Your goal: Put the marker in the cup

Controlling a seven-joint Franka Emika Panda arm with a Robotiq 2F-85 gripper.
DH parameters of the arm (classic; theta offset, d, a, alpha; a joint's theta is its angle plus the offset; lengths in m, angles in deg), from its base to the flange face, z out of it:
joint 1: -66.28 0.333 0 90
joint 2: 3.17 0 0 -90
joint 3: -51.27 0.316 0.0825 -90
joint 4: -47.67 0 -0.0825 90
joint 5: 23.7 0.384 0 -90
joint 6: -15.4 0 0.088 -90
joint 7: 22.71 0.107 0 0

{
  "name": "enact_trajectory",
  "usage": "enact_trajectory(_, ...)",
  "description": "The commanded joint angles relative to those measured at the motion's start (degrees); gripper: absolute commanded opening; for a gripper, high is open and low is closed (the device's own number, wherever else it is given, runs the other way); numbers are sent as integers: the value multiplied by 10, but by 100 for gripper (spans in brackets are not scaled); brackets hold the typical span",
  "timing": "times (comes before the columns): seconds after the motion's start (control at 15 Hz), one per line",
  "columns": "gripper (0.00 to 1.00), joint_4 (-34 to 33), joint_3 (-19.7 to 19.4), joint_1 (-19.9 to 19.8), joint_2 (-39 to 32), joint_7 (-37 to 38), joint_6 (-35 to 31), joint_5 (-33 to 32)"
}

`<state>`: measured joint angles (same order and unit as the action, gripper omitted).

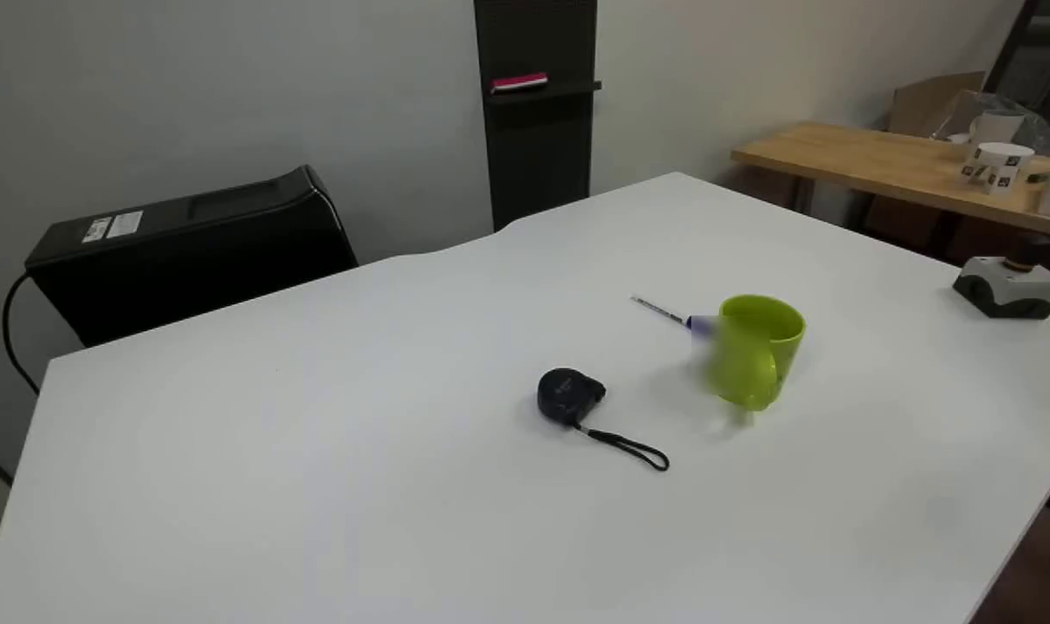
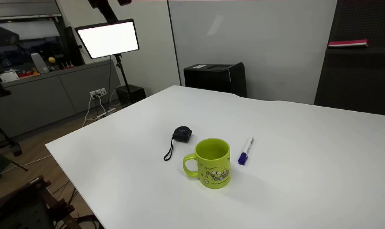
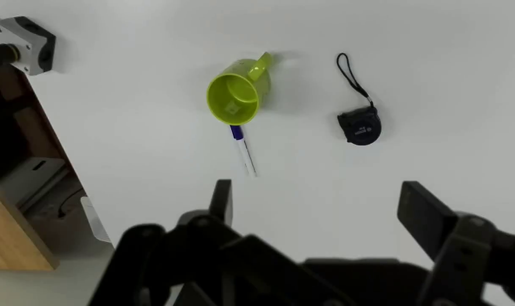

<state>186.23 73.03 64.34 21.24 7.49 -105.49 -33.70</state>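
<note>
The marker lies flat on the white table, with a white body and a dark blue cap; it shows in both exterior views (image 1: 661,309) (image 2: 247,148) and in the wrist view (image 3: 245,154). The lime-green cup stands upright beside the marker's cap end, apart from it, in both exterior views (image 1: 785,355) (image 2: 213,168). In the wrist view the cup (image 3: 240,97) hides the tip of the cap; no contents show inside it. My gripper (image 3: 316,199) is open and empty above the table, with the marker ahead of its left finger.
A black tape measure with a cord lies on the table (image 1: 567,396) (image 2: 182,134) (image 3: 361,126). A grey and black box with a knob sits at the table's edge (image 1: 1010,286) (image 3: 34,46). A wooden table (image 1: 854,160) stands beyond.
</note>
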Motion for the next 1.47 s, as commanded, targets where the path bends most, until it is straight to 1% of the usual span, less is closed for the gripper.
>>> enact_trajectory(0.0, 100, 13, -67, 49, 10, -88, -45, 50)
enact_trajectory(0.07, 100, 14, -84, 51, 8, -101, -52, 71)
enact_trajectory(0.13, 100, 18, -111, 58, 3, -138, -59, 103)
enact_trajectory(0.27, 100, 19, -148, 50, -7, -177, -47, 133)
enact_trajectory(0.4, 100, 19, -174, 35, -18, -195, -39, 137)
enact_trajectory(0.53, 100, 15, -197, 18, -35, -215, -38, 124)
enact_trajectory(0.8, 100, -12, -253, 13, -81, -351, -13, 134)
enact_trajectory(0.93, 100, -28, -272, 11, -103, -429, 5, 121)
enact_trajectory(1.13, 100, -56, -280, 1, -135, -490, 35, 80)
enact_trajectory(1.2, 100, -64, -281, -3, -143, -503, 41, 66)
enact_trajectory(1.27, 100, -78, -274, -12, -155, -455, 51, 45)
enact_trajectory(1.33, 100, -38, -277, -5, -126, -478, 22, 71)
enact_trajectory(1.4, 100, -46, -277, -9, -135, -475, 28, 60)
